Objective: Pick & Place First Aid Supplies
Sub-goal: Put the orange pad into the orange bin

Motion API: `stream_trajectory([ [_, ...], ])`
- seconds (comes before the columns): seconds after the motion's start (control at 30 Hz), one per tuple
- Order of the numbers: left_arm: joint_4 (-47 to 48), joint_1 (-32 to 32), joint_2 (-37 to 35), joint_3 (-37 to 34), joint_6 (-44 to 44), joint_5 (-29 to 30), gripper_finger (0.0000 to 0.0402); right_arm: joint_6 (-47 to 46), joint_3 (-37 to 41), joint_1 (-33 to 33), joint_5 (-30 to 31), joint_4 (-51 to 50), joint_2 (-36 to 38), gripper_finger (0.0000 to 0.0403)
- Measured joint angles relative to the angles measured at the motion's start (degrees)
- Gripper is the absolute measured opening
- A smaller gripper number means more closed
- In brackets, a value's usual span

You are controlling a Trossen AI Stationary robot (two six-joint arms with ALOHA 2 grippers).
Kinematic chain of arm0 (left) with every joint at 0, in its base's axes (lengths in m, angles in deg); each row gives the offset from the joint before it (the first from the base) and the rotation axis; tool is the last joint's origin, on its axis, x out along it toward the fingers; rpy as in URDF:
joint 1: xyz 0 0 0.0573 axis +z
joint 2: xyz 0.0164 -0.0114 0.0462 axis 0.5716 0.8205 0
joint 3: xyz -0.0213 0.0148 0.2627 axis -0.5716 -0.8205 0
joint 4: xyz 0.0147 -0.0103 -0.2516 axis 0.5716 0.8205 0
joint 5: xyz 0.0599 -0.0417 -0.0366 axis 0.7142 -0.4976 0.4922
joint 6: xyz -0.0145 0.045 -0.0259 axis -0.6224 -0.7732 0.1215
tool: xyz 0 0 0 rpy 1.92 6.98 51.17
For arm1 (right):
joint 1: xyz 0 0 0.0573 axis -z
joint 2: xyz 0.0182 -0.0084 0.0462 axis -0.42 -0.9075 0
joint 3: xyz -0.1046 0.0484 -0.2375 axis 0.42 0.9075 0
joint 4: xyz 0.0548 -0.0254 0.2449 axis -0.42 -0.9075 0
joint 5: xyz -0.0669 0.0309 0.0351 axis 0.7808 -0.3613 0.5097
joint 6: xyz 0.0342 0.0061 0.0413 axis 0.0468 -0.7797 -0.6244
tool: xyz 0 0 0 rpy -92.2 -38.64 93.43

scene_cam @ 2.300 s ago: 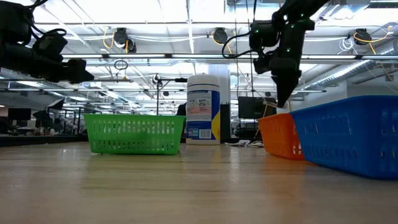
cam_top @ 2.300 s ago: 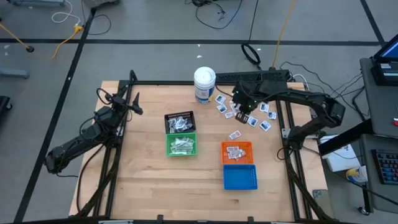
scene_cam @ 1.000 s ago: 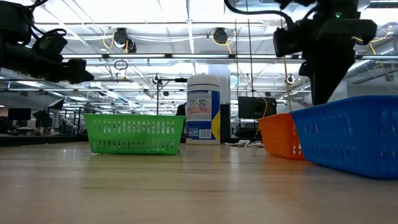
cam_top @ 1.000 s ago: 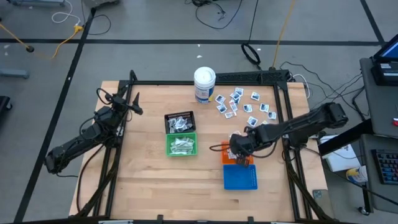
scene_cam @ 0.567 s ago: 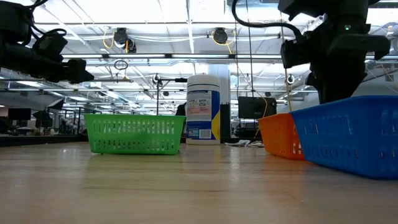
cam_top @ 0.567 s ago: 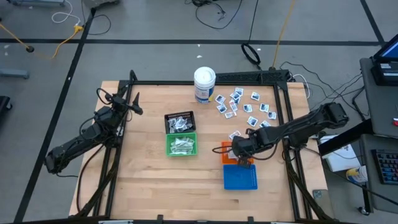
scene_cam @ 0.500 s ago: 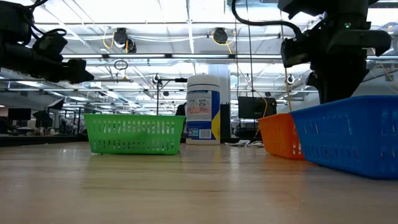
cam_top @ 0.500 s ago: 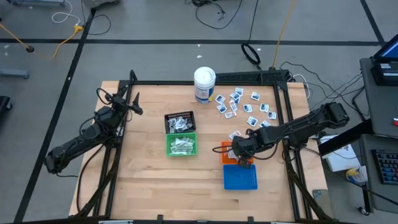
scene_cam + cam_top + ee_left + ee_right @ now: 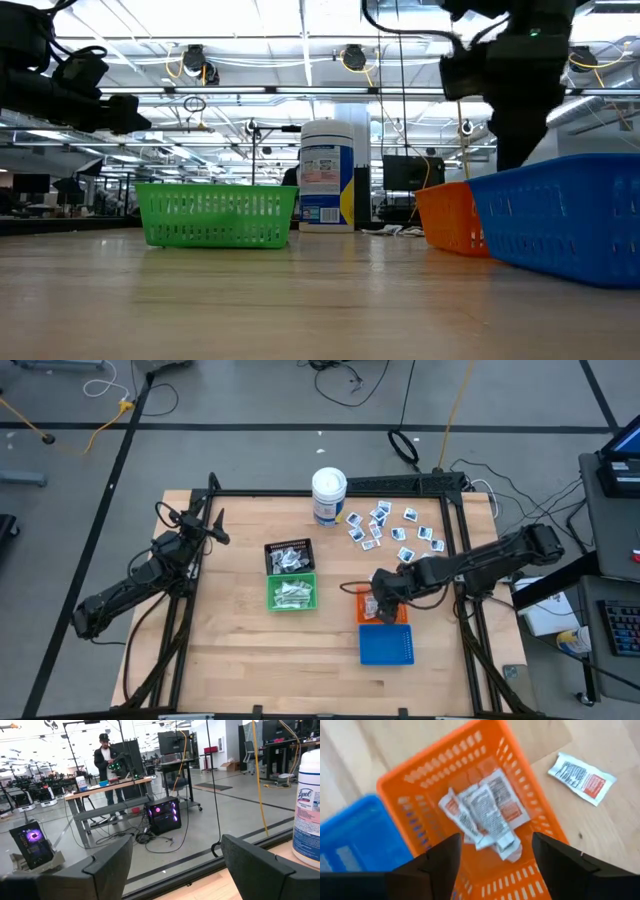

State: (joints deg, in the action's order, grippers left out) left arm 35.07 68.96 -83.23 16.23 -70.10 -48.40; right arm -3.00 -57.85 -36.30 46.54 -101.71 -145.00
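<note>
Baskets are set out on the wooden table (image 9: 230,650): nearest the front edge, at about 5 o'clock from the table's centre, a blue basket (image 9: 385,645) is seen, and touching its far side an orange basket (image 9: 470,815) holding a few white packets with orange-red print (image 9: 487,812). The right gripper (image 9: 383,600) is held directly above the orange basket, its jaws spread apart with nothing between them. Just beyond the orange basket one more such packet (image 9: 582,778) lies flat on the wood. At 9 o'clock from the orange basket a green basket (image 9: 292,593) filled with pale narrow strips is found, and touching its far side a black basket (image 9: 288,555) with more packets. Farther back, at 1 o'clock, the loose first aid supplies (image 9: 390,528), white squares with blue print, are scattered flat on the table. A white canister (image 9: 328,495) stands upright beside them at 12 o'clock. The left gripper (image 9: 175,865) is parked above the table's back left part at 10 o'clock, jaws wide apart and empty
</note>
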Motion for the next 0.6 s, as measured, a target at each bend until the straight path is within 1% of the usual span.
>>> stream_trajectory([
  [0.17, 0.00, 0.00, -0.02, 0.00, 0.00, 0.01, 0.0306, -6.74, -0.95, 2.55, 0.08, 0.11, -0.07, 0.0241],
  [0.37, 0.00, 0.00, -0.01, -0.01, 0.00, 0.01, 0.0306, -12.33, -1.40, 4.44, 0.07, 0.13, -0.09, 0.0242],
  [0.5, 0.00, -0.01, -0.02, 0.00, -0.01, 0.01, 0.0306, -13.13, -1.38, 6.87, 0.11, -0.07, -0.09, 0.0242],
  [0.6, 0.00, 0.01, -0.02, -0.02, 0.00, 0.01, 0.0306, -11.35, -1.40, 10.57, 2.77, 0.03, -0.09, 0.0242],
])
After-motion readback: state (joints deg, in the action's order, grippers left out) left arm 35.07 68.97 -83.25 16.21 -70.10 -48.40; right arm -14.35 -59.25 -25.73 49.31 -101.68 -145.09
